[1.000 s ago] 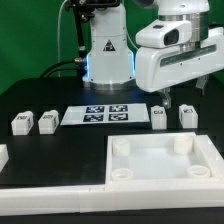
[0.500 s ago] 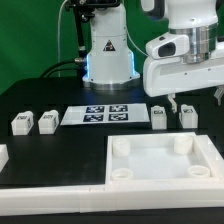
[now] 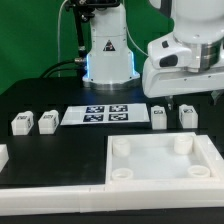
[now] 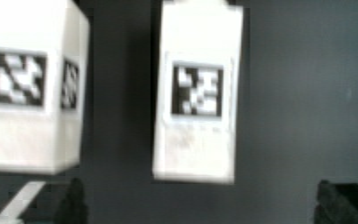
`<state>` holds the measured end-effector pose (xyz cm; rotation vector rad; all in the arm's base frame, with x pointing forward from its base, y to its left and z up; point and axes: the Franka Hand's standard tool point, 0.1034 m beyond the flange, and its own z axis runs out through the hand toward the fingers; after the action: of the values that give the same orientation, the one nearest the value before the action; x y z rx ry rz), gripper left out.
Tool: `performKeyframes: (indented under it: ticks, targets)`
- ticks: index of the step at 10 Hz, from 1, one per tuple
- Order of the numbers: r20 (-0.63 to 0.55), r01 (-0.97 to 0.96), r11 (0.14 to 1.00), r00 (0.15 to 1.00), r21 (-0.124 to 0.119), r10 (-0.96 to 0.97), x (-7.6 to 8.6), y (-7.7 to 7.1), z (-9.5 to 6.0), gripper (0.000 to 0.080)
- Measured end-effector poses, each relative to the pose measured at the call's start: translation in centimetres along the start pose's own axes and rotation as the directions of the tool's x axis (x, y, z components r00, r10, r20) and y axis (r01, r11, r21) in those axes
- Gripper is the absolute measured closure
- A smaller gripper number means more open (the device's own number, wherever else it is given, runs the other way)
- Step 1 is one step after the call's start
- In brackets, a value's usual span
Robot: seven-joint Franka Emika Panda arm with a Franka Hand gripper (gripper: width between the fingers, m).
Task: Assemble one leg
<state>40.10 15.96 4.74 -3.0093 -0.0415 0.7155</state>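
Four small white legs with square tags lie on the black table. Two lie at the exterior view's left (image 3: 21,123) (image 3: 46,121) and two at its right (image 3: 158,117) (image 3: 187,115). My gripper (image 3: 190,98) hangs above the right pair, apart from them, open and empty. In the wrist view one leg (image 4: 197,90) lies in line with the gap of the gripper (image 4: 197,205). A second leg (image 4: 25,90) lies beside it. Both dark fingertips (image 4: 48,205) show at the frame's edge.
The large white square panel (image 3: 160,168) with round corner sockets lies at the front. The marker board (image 3: 103,114) lies in the middle of the table. The arm's base (image 3: 105,55) stands behind it. A white piece (image 3: 3,155) shows at the left edge.
My gripper has moved toward the exterior view's right and a little lower, over the right pair of legs. The legs and the panel have not moved.
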Motion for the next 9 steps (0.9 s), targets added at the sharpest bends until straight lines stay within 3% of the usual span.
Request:
performKeyframes:
  ticks: [4, 5, 7, 9]
  targets:
    - [0.371, -0.004, 1.0, 0.929, -0.012, 0.008, 0.1, 0.1, 0.3, 0.015]
    - [0.355, -0.005, 1.0, 0.935, -0.006, 0.007, 0.9, -0.1, 0.4, 0.015]
    - [0.358, -0.004, 1.0, 0.934, -0.008, 0.007, 0.8, -0.1, 0.5, 0.015]
    - [0.383, -0.031, 0.999, 0.923, -0.024, 0.038, 0.4, -0.4, 2.0, 0.015]
